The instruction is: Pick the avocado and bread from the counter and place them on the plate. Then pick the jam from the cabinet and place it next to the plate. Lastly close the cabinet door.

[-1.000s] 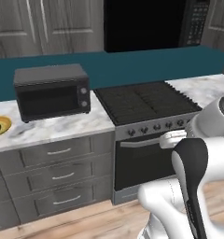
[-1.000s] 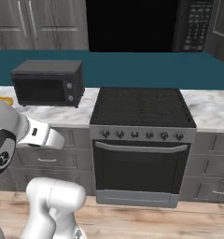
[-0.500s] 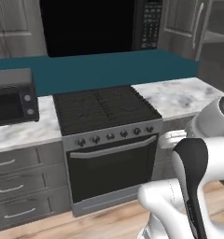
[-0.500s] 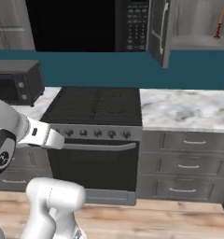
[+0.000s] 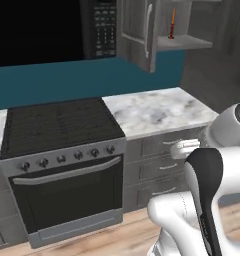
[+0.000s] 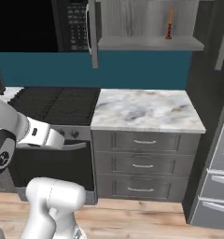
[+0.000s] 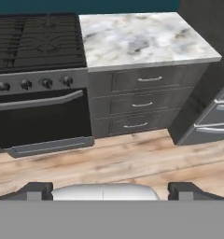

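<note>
progress looks close to nil, judging by what lies in sight: the counter [image 6: 146,109] beside the stove [image 5: 57,122] carries no avocado, bread or plate on the marble that shows, so none of the placing can be confirmed as done. the cabinet [image 6: 146,23] above the counter stands open, its cabinet door [image 5: 142,32] swung out toward the room with the long silver handle facing forward, so the closing step is clearly left. on the cabinet shelf, near its right end, stands a thin orange candle in a dark-red candlestick [image 6: 169,24]; no squat orange jar can be made out there, though the upper part of the cabinet is cut off at the top edge of both base views. the gripper [image 7: 104,189] hangs low over the wooden floor [image 7: 132,158] in front of the drawers [image 7: 142,102], its fingers spread wide apart with nothing between them. the counter's left stretch past the stove is cropped, so the food and plate may sit out of frame.
</note>
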Tool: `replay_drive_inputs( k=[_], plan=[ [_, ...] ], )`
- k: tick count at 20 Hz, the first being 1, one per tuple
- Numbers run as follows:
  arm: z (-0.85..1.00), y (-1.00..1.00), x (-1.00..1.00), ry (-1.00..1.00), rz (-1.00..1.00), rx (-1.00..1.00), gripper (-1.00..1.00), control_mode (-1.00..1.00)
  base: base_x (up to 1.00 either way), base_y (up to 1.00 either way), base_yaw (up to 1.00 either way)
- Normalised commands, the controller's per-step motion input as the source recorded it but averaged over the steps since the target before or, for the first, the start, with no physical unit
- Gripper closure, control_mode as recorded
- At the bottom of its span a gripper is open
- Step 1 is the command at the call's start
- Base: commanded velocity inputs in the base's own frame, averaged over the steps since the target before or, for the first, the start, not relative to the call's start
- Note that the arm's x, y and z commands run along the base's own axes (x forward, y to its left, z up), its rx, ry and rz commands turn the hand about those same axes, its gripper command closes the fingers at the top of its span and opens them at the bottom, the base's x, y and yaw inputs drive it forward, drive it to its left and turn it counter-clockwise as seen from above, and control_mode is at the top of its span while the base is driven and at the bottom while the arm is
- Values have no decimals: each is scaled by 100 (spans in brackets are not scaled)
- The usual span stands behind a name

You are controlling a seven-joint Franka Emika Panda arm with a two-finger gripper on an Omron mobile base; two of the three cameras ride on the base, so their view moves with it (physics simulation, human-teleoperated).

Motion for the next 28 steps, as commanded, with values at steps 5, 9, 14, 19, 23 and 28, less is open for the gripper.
replay_drive_inputs(
  k=[5, 9, 14, 19, 23, 28],
  plan=[
    [0, 0, 0, 0, 0, 0, -100, 100, 57, -100, 0],
    [0, 0, 0, 0, 0, 0, -100, 100, 83, -84, 0],
    [0, 0, 0, 0, 0, 0, -100, 100, 86, -48, 0],
    [0, 0, 0, 0, 0, 0, -100, 100, 52, -7, -1],
    [0, 0, 0, 0, 0, 0, -100, 100, 24, 6, -1],
    [0, 0, 0, 0, 0, 0, -100, 100, 0, 0, 0]
  ],
)
